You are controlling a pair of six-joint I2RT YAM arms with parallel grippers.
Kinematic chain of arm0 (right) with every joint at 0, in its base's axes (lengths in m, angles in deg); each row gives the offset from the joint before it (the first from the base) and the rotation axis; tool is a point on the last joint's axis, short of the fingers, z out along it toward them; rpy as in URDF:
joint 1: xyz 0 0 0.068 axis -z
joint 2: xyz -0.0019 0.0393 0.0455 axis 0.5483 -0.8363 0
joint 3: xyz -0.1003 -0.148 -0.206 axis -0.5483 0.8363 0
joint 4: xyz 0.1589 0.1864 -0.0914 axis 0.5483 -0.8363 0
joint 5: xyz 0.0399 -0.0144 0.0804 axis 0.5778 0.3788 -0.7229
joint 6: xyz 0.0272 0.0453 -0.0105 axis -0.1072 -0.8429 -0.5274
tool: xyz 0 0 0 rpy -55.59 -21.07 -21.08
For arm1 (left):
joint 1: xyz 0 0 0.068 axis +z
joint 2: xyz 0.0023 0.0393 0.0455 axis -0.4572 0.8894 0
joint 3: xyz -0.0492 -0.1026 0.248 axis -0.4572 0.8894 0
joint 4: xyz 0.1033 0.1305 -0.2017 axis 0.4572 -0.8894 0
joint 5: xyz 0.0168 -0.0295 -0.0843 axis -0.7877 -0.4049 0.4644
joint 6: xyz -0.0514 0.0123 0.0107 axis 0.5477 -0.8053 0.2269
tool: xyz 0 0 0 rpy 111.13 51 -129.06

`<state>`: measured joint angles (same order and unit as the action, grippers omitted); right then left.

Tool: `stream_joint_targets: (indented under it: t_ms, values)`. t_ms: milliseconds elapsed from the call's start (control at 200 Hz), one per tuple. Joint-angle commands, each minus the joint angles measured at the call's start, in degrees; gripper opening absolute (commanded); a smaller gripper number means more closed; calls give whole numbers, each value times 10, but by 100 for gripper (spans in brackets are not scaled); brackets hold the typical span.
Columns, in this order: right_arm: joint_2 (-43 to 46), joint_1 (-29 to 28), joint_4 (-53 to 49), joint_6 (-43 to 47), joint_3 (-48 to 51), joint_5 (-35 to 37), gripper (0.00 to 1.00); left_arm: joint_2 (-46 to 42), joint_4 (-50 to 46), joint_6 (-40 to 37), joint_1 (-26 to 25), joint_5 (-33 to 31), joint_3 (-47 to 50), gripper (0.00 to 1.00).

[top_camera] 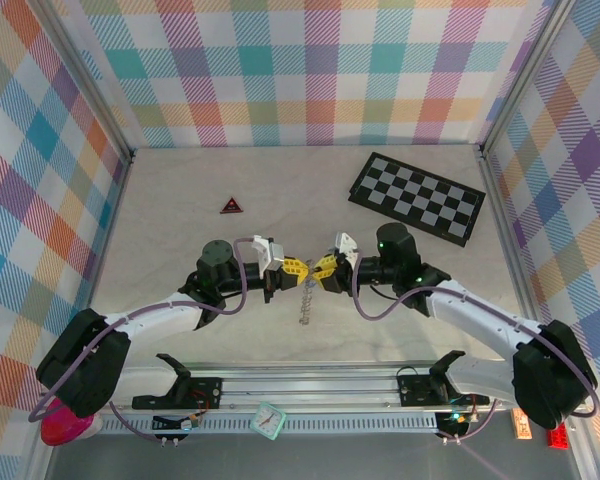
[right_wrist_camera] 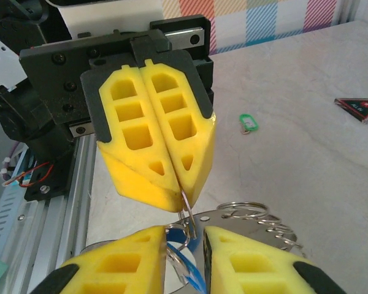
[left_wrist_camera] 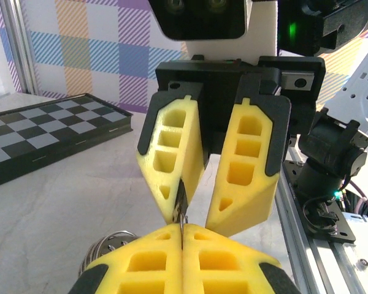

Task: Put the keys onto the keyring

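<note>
The left pincer (right_wrist_camera: 183,197) is clamping shut on the thin wire of the keyring (right_wrist_camera: 186,215). The right pincer (right_wrist_camera: 185,236) is facing it tip to tip with jaws partly apart, and the keys (top_camera: 305,300) are dangling toward 6 o'clock below. I judge the right one should be closing squarely on the wire without twisting it free. The chequered board (top_camera: 417,197) at 2 o'clock and the red triangle (top_camera: 231,206) at 11 o'clock on the tabletop (top_camera: 180,200) are obstructing nothing.

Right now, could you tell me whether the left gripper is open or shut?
Shut: the left gripper has its fingertips pressed together, pinching the keyring.
</note>
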<state>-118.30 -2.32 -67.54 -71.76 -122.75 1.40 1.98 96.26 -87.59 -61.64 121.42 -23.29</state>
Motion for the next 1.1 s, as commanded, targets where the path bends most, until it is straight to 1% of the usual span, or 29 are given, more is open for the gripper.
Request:
stream_joint_targets:
  t_ms: [0,290,415,505,515,585,600,620,660,730,795,845,885,980,1095]
  values:
    - [-12,3,23,-4,-21,-32,21,4,45,7,-6,24,0,0]
    - [-35,3,48,-10,-32,-51,12,8,53,13,-6,27,-2,0]
    - [-45,3,49,-5,-35,-61,0,11,59,17,-7,23,-2,0]
    - [-37,4,27,15,-37,-56,0,6,43,16,-7,0,-4,0]
    - [-36,3,25,18,-38,-56,0,5,40,14,-7,-3,-4,2]
    - [-25,3,-10,42,-45,-45,0,-3,2,2,-7,-22,-9,16]
    - [-23,3,-20,49,-48,-43,0,-6,-9,-3,-7,-25,-11,21]
    - [-20,3,-35,59,-53,-39,0,-10,-23,-9,-7,-29,-13,26]
    - [-16,3,-75,80,-65,-31,0,-19,-60,-26,-7,-39,-18,29]
    - [-14,0,-150,123,-92,-13,0,-37,-148,-65,-8,-53,-36,31]
    - [-16,-7,-218,163,-117,9,0,-52,-235,-116,-13,-70,-55,31]
    - [-18,-13,-256,185,-135,22,0,-63,-307,-160,-18,-82,-75,31]
    - [-19,-17,-280,197,-147,29,0,-68,-344,-184,-20,-89,-86,31]
    - [-27,-33,-331,229,-175,58,0,-77,-362,-200,-20,-96,-93,31]
    - [-39,-48,-374,256,-205,81,0,-77,-358,-202,-20,-84,-97,29]
